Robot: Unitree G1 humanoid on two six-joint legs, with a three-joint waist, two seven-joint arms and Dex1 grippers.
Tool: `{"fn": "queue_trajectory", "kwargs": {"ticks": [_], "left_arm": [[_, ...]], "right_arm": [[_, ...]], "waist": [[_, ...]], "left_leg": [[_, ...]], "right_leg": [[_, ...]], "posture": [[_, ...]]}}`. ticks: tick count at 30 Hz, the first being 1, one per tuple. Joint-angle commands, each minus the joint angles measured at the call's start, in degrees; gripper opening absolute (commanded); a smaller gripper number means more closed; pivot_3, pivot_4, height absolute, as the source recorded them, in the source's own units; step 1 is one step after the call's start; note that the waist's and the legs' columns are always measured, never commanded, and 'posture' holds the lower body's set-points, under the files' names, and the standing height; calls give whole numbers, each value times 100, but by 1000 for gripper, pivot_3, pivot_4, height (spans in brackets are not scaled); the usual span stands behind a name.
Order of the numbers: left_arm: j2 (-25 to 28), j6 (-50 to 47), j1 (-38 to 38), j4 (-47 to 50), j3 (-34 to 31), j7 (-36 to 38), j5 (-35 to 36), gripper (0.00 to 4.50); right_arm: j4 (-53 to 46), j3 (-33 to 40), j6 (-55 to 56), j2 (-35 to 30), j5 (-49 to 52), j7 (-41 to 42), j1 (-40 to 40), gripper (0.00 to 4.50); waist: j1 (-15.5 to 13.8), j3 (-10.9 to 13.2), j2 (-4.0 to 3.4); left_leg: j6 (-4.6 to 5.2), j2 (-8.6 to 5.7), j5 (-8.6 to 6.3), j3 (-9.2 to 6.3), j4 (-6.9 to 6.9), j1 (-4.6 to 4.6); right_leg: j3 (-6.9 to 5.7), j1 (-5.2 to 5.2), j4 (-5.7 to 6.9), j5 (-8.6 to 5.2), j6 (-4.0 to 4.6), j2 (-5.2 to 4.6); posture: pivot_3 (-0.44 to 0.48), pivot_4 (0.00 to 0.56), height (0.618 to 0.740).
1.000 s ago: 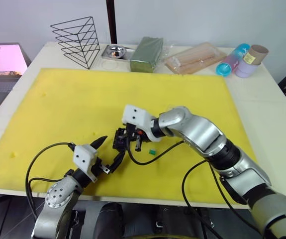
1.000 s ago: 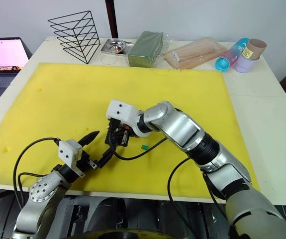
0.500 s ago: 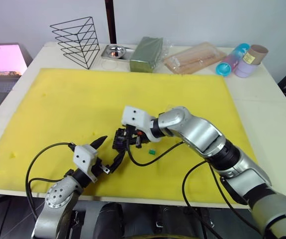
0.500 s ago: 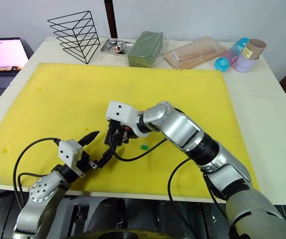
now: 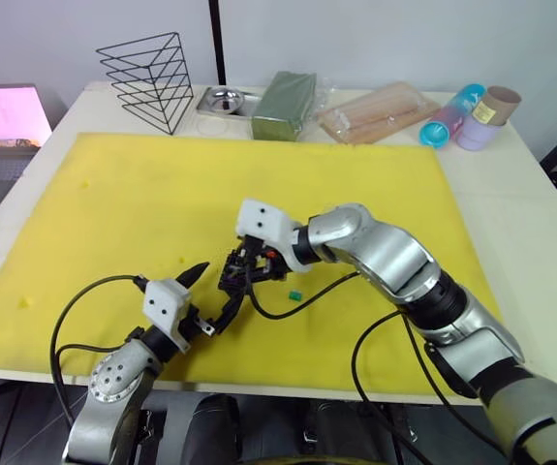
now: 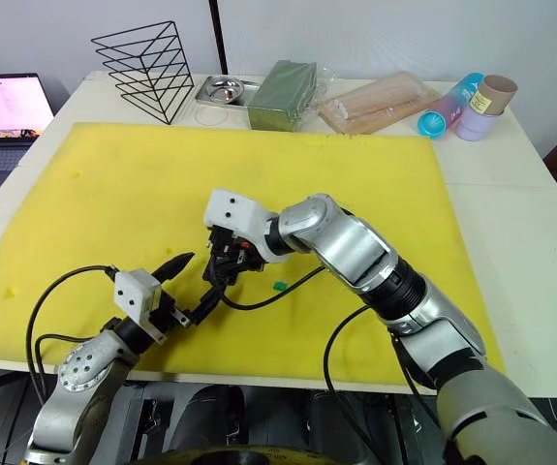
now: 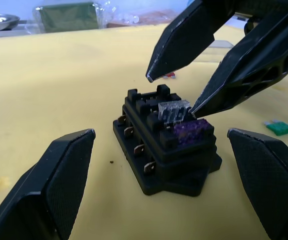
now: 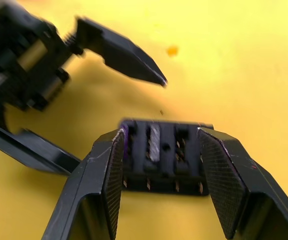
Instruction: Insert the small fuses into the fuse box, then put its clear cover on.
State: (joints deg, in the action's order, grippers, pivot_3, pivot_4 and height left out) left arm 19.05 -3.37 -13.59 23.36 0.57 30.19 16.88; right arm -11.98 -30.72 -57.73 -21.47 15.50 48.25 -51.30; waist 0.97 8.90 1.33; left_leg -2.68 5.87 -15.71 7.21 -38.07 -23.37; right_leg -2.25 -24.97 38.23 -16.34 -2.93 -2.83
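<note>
The small black rectangular plastic fuse box (image 7: 166,145) is seen standing on the yellow foam mat (image 5: 113,213), toward its front edge and between the two grippers. Two fuses are already seated in its top slots: a pale clear blade fuse (image 7: 174,110) and, just beside it, a purple blade fuse (image 7: 193,132). A small green blade fuse (image 5: 295,294) is left lying loose on the mat, near the box on the robot's right side, and a speck of red, probably the red fuse (image 7: 170,75), is glimpsed on the mat beyond the box in the left wrist view. The clear cover cannot be made out with any certainty.

The right gripper (image 7: 176,92) is poised directly over the box with its two black fingers spread apart and nothing held between them; one fingertip is placed right at the edge of the clear fuse, though contact cannot be confirmed. The left gripper (image 5: 208,295) is parked low just in front of the box, its fingers also parted and empty, with the box framed between them but not touched.

The box's long axis is judged to run roughly from the left gripper toward the right one. The green fuse lies nearer the right arm, so the next pick is best taken by that arm, while the box could be steadied by the left.
</note>
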Motion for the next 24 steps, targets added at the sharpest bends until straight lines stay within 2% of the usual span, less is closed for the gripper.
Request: {"fn": "queue_trajectory", "kwargs": {"ticks": [1,7,11,15,24], "left_arm": [[3,13,33,198,-5,-7,42,4500],[23,-38,87,235,-5,3,61,4500],[42,-69,93,257,-22,17,84,4500],[42,-107,132,256,-33,20,86,4500],[61,-139,158,258,-39,28,82,4500]], "right_arm": [[-144,284,88,10,171,126,-104,2475],[-26,672,628,-29,381,355,121,2475],[8,677,951,0,322,347,273,1550],[34,502,1373,-61,135,397,476,128],[237,420,1579,-18,-74,388,681,55]], "waist": [[0,0,0],[-3,0,0],[-3,0,0],[-4,0,0],[-8,0,0]], "left_leg": [[0,0,0,0,0,0],[0,0,0,0,0,0],[0,0,0,0,0,0],[0,0,0,0,0,0],[0,0,0,1,0,0]], "right_leg": [[0,0,0,0,0,0],[0,1,0,0,0,0],[0,1,-1,0,0,0],[0,1,-1,0,0,1],[0,1,0,0,0,1]], "posture": [[0,150,740],[0,150,740],[0,150,740],[0,150,740],[0,150,740]]}}
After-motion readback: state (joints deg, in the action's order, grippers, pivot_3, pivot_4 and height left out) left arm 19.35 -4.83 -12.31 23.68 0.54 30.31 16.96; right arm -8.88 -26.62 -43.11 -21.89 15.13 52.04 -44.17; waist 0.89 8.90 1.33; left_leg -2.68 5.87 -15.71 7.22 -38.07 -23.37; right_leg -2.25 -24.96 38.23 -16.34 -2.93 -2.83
